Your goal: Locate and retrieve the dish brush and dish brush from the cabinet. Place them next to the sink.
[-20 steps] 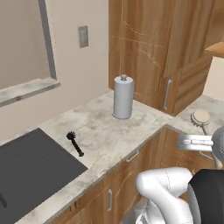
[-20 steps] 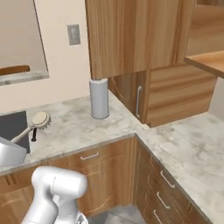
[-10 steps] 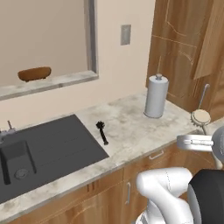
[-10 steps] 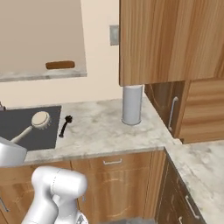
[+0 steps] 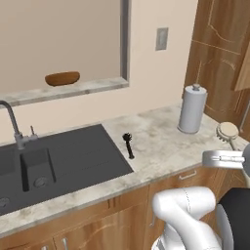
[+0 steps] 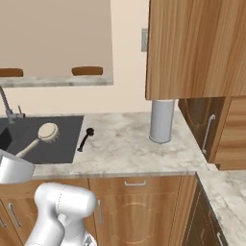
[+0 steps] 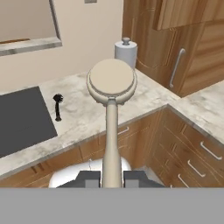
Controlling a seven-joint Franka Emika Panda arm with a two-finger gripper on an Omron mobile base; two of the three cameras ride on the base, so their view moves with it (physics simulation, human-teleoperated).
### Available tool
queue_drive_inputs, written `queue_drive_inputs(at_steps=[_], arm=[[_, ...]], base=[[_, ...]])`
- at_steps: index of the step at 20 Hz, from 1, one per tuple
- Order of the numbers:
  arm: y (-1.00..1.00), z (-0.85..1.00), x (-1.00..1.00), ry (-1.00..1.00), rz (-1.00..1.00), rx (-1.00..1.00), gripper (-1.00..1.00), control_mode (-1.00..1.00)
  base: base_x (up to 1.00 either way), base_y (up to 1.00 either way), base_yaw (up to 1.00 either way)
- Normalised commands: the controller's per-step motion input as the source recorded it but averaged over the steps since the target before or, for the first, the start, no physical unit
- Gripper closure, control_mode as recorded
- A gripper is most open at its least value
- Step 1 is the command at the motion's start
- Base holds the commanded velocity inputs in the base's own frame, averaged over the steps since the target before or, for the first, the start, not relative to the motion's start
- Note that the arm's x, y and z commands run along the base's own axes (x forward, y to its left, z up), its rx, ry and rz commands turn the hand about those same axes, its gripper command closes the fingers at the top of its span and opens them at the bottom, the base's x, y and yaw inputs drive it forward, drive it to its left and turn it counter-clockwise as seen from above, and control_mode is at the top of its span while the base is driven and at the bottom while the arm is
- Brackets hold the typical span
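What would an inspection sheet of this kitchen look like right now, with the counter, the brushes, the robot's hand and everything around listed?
Surface: pale marbled countertop over wood drawer fronts.
Job's things: black dish brush lies on the counter just right of the dark sink; beige dish brush is held off the counter, head away from the hand.
Clutter: paper towel roll upright near the corner.
Grippers: gripper shut on the beige brush's thin handle.
Cables: nothing seen.
Surroundings: steel gooseneck tap, wall outlet, window ledge with a brown oval object, wood wall cabinet.
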Motion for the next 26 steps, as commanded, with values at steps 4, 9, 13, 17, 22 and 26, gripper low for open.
queue_drive_inputs(at_steps=[4,9,13,17,22,26], arm=[[0.00,0.00,0.00,0.00,0.00,0.00,1.00,1.00],[0.00,0.00,0.00,0.00,0.00,0.00,1.00,1.00],[0.00,0.00,0.00,0.00,0.00,0.00,1.00,1.00],[0.00,0.00,0.00,0.00,0.00,0.00,1.00,1.00],[0.00,0.00,0.00,0.00,0.00,0.00,1.00,1.00],[0.00,0.00,0.00,0.00,0.00,0.00,1.00,1.00]], base=[[0.30,0.26,0.00],[0.27,0.32,0.00],[0.22,0.32,0.00],[0.15,0.20,0.00],[0.12,0.16,0.00],[0.02,0.03,0.00]])
